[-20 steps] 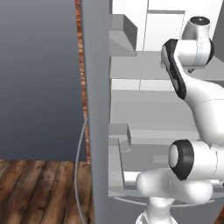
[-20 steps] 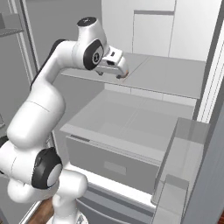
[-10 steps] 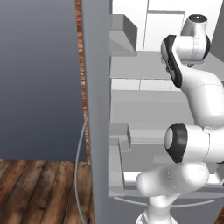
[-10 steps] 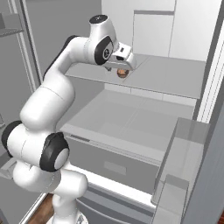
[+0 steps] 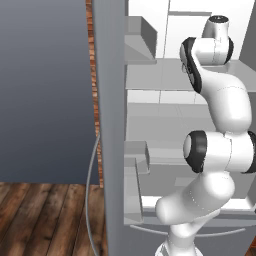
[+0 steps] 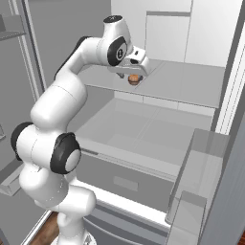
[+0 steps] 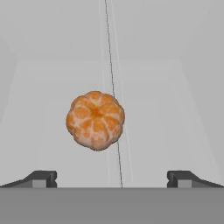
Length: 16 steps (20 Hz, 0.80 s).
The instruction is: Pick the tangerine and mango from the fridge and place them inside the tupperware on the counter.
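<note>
One mottled, dull-orange fruit, which I take for the tangerine [image 7: 95,120], sits on the grey shelf [image 6: 186,88] inside the fridge [image 6: 210,33]. It lies ahead of the gripper [image 7: 113,179], whose fingers are spread wide with nothing between them. It looks light, firm and a little yielding, and its round skin may roll or slip, so a gentle squeeze across its widest middle suits it best. Its ribbed crown faces the hand. It is nearly round, so no long axis shows.
</note>
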### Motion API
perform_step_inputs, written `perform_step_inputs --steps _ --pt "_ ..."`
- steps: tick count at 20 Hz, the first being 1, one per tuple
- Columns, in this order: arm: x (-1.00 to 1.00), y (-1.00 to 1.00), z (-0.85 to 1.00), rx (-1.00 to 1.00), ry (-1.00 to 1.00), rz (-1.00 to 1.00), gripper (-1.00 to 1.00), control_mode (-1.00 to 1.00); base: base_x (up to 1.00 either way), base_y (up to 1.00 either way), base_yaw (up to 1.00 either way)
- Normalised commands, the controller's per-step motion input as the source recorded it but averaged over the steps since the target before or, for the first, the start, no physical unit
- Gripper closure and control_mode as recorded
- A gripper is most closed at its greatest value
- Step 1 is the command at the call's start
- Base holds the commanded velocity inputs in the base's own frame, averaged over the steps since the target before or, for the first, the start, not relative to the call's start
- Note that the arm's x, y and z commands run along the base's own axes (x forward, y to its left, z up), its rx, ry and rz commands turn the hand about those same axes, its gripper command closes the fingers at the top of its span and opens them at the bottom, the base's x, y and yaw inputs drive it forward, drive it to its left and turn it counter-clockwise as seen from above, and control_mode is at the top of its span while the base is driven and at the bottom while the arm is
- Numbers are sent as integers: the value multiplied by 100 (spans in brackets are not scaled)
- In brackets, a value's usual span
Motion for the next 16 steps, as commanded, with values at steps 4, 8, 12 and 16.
perform_step_inputs --steps 4,8,12,16 --pt "16 0 -13 0 14 0 -100 -100 0 0 0" --pt "26 0 -9 0 13 0 -100 -100 0 0 0" --pt "33 0 -6 0 0 0 -100 -100 0 0 0" --pt "31 0 -6 0 0 0 -100 -100 0 0 0"
